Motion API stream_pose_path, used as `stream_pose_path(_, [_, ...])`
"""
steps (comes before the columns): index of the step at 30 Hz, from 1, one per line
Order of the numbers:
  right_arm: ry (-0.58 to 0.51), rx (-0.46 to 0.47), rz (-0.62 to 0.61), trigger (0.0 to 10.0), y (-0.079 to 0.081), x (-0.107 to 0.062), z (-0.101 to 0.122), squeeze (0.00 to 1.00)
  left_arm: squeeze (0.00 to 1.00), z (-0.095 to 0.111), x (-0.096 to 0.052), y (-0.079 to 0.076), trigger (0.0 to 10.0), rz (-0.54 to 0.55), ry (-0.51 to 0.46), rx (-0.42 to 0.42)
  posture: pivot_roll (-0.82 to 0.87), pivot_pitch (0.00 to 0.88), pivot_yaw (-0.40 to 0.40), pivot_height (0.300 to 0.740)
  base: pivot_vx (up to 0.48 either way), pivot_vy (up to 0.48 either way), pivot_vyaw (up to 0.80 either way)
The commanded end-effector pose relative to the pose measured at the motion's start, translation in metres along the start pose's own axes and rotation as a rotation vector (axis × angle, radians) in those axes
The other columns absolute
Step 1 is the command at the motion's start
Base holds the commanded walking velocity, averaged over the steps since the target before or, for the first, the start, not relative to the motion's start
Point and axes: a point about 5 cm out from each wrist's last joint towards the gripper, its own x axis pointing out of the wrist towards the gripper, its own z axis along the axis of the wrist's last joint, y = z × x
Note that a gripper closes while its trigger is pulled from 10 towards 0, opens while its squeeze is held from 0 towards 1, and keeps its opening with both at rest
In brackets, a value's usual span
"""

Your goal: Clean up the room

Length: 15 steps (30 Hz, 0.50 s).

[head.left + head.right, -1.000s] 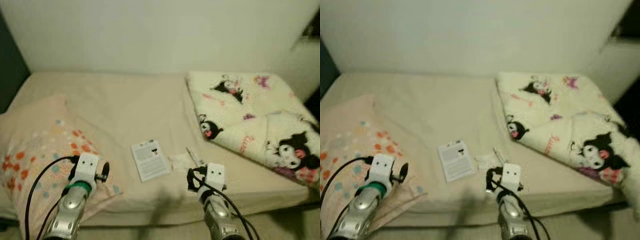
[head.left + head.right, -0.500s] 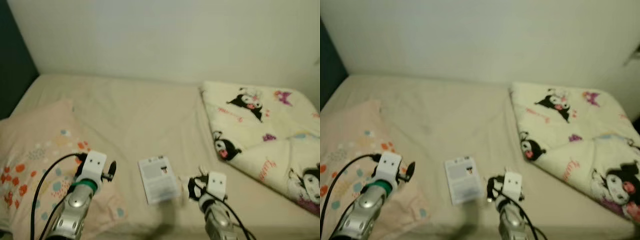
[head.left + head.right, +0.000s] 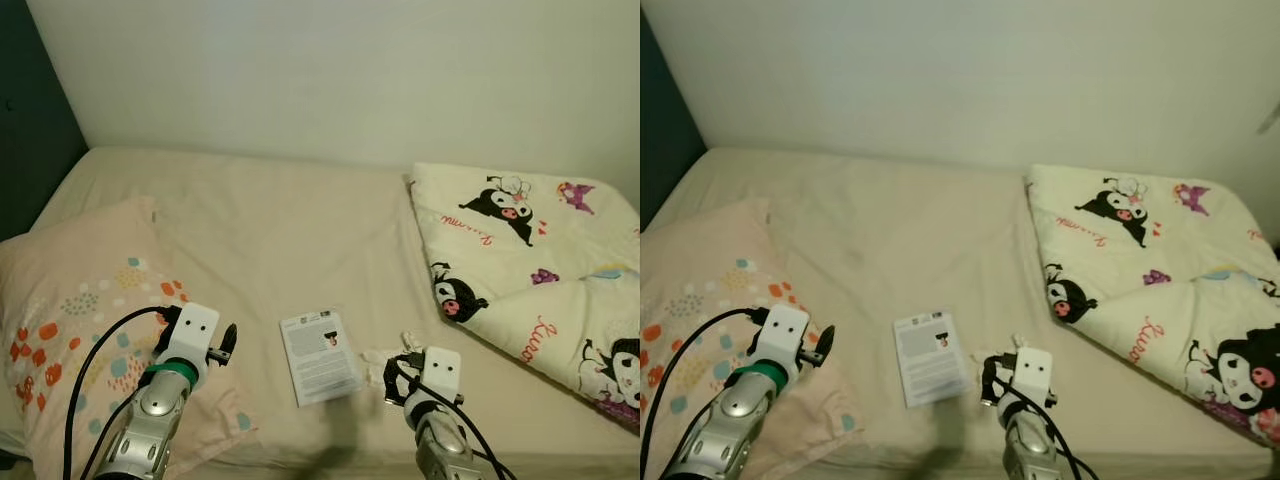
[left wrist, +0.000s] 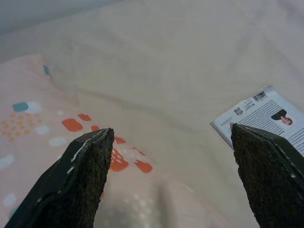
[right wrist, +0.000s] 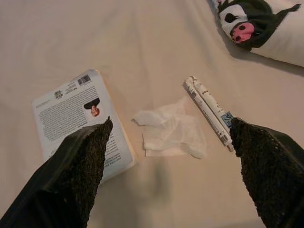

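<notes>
Beige sheets cover the bed (image 3: 290, 230), which sits against a plain pale wall (image 3: 330, 70) with a dark panel at its head end. Low over the near part of the mattress, the right end effector (image 5: 173, 178) hangs with its two black fingers spread wide and nothing between them. Directly ahead of it, between the fingertips, lies a crumpled white tissue (image 5: 172, 133). Just beyond the right finger rest two thin white tubes (image 5: 208, 112), and under the left finger sits a white printed booklet (image 5: 80, 121), flat on the sheet. Farther off on its right side lies a folded cream blanket (image 3: 540, 260) printed with black cartoon figures. The left end effector (image 4: 171, 180) is likewise spread wide and empty, poised over the edge of a pink pillow (image 3: 75, 310) with orange spots; the booklet lies near its right finger.
</notes>
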Motion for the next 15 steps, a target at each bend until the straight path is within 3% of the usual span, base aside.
stream_pose_path(1, [0.03, 0.0, -0.022, 10.0, -0.0059, -0.002, -0.0067, 0.0, 0.0, -0.0067, -0.0026, -0.0034, 10.0, -0.008, 0.032, 0.001, 0.14, 0.0, 0.009, 0.74, 0.0, -0.337, 0.0])
stream_pose_path(15, [0.033, -0.009, -0.018, 10.0, -0.0065, -0.0017, -0.0065, 0.0, 0.0, -0.0062, -0.0036, -0.0023, 10.0, -0.004, 0.04, -0.016, 0.14, 0.0, 0.005, 0.74, 0.0, -0.329, 0.0])
